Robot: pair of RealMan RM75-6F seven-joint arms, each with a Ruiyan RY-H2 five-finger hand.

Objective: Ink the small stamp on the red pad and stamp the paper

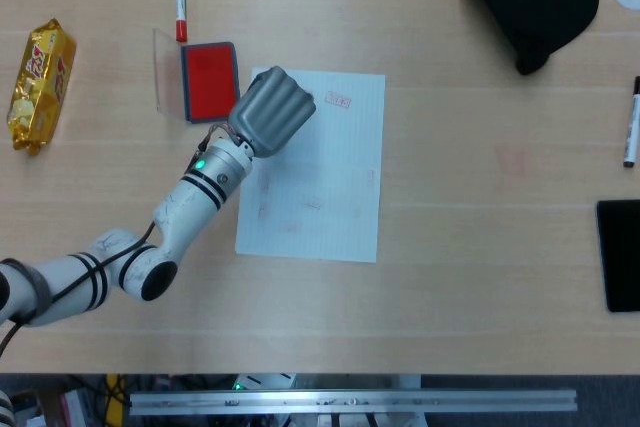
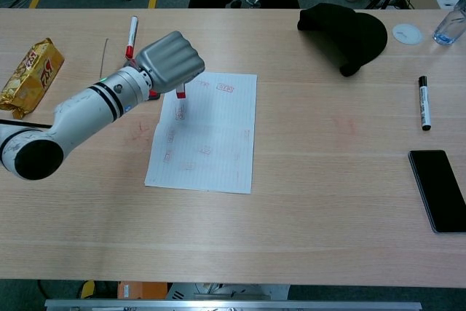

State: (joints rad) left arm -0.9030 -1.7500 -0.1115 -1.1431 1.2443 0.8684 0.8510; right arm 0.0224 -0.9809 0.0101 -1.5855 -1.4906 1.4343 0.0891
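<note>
Left hand (image 2: 171, 63) grips small stamp (image 2: 180, 94) above paper's (image 2: 218, 143) far-left corner beside red pad (image 1: 210, 81); keep stamp upright, press squarely onto a blank patch.

The small stamp (image 2: 180, 93), red and white, hung upright under the left hand (image 2: 170, 63); the white paper (image 2: 215, 143) lay flat beneath it, the red pad (image 1: 209, 81) just beside its wrist
</note>
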